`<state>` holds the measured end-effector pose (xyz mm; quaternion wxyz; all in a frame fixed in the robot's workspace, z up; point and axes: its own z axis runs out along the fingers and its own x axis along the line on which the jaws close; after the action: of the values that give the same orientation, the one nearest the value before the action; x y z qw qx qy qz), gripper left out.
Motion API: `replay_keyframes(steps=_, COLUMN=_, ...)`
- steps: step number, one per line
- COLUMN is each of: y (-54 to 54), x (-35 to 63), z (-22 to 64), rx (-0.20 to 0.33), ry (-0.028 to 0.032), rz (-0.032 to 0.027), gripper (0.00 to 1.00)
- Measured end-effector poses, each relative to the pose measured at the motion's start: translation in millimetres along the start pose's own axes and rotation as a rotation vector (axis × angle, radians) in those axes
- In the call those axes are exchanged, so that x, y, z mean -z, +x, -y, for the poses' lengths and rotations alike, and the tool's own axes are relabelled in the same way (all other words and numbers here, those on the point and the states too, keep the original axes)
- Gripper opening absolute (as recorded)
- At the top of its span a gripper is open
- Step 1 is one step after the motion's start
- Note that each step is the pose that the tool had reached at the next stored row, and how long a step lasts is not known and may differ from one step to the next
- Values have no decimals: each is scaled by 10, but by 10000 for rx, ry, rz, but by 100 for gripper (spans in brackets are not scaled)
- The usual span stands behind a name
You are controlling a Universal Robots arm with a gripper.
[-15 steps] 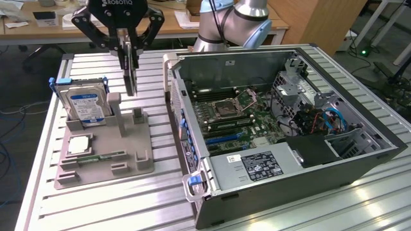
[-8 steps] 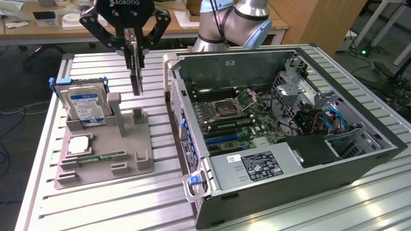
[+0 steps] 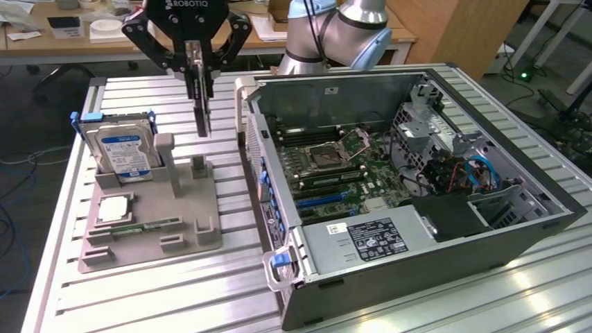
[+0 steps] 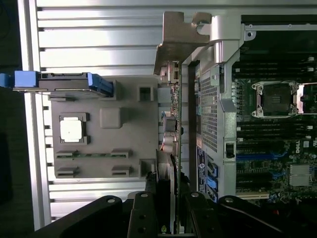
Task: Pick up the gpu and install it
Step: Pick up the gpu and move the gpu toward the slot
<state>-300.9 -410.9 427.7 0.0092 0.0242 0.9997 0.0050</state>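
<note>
Hard drive (image 3: 123, 149) standing at end of grey holder tray (image 3: 185, 201) farthest from computer case (image 3: 444, 229). Tray lying just beside case. Gripper (image 3: 195, 69) hovering just outside case's near wall, fingers partly closed, pinching gpu (image 3: 201, 104) by upper edge. Gpu hanging upright, edge-on, outside case, bottom edge clear of tray. Motherboard (image 3: 342, 166) lying exposed inside case.

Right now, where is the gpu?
The gpu hangs on edge in the gripper above the grey tray, with the hard drive to the exterior view's left and the open computer case to its right.
</note>
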Motion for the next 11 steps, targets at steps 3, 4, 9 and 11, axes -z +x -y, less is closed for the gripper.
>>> replay_keyframes(steps=3, y=-8, x=0, z=-1, rx=-1, ry=0, rz=0, gripper=27)
replay_keyframes(steps=4, y=-11, x=0, z=-1, rx=-1, ry=0, rz=0, gripper=27)
replay_keyframes(steps=9, y=-31, x=-1, z=-1, rx=0, ry=0, rz=0, gripper=27)
replay_keyframes(steps=11, y=-41, x=-1, z=-2, rx=1, ry=-1, rz=1, gripper=27)
